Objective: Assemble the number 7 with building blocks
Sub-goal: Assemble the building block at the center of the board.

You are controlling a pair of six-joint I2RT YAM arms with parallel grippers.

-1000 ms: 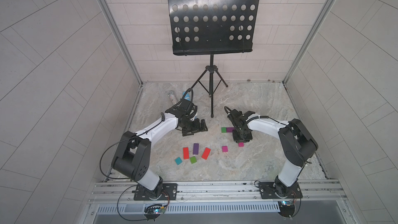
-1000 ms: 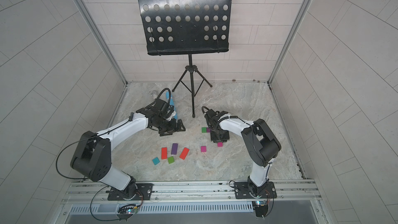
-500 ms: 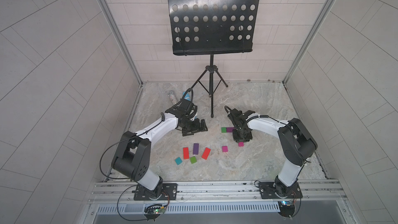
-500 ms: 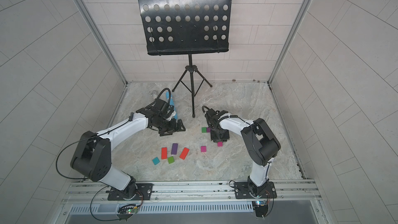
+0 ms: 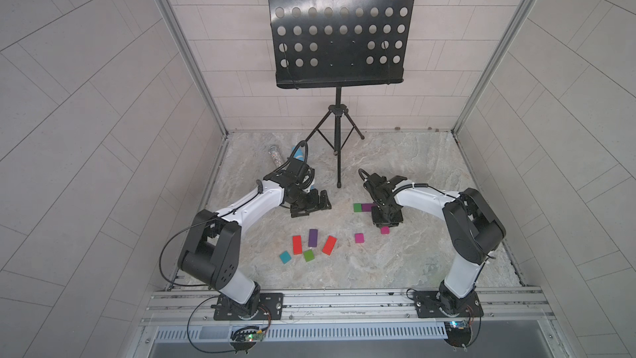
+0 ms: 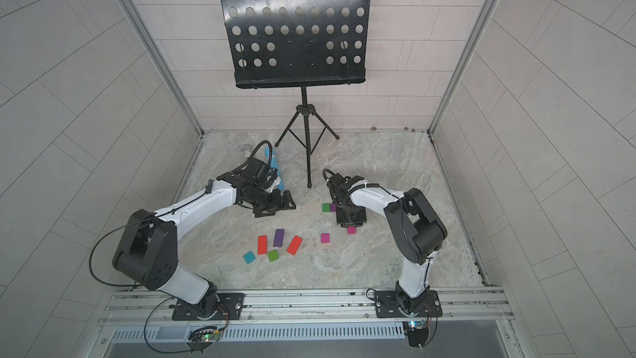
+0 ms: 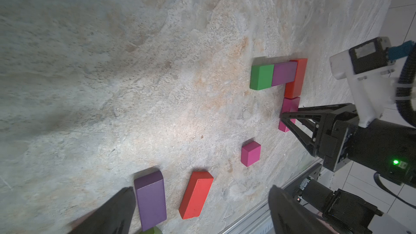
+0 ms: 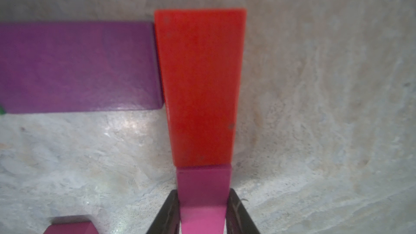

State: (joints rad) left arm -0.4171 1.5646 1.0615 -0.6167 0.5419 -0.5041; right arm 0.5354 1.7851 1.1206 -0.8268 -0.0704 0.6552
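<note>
- Right claw (image 8: 202,199) pinches the magenta long block (image 8: 202,181) across its narrow width, one jaw on each long side; the block lies flat on the tabletop (image 5: 395,263), butted against the stem red block (image 8: 200,86) at that block's 6 o'clock as a top view reads
- Left claw (image 7: 200,190) is spread wide and holds nothing, hovering at 9 o'clock of the half-built 7
- Handling, as a judgement: the blocks look solid, stiff and light, with smooth matte faces, so a modest squeeze should do; take a long one across its short width near mid-length, a square across two opposite sides; they sit low, so fingertips must reach right down to the tabletop, and a brush would likely shift a neighbour
- Count, ten in all: three red long, two purple long, one magenta long, one magenta square, two green squares, one teal square
- In the 7, four: bar green square (image 7: 262,76), bar purple block (image 8: 78,66), stem red block, magenta long block
- Loose, six, at about 8 o'clock of the 7: loose magenta square (image 7: 250,154), slanted red block (image 7: 195,195), loose purple block (image 7: 150,201), straight red block (image 5: 297,244), loose green square (image 5: 308,255), teal square (image 5: 285,256)
</note>
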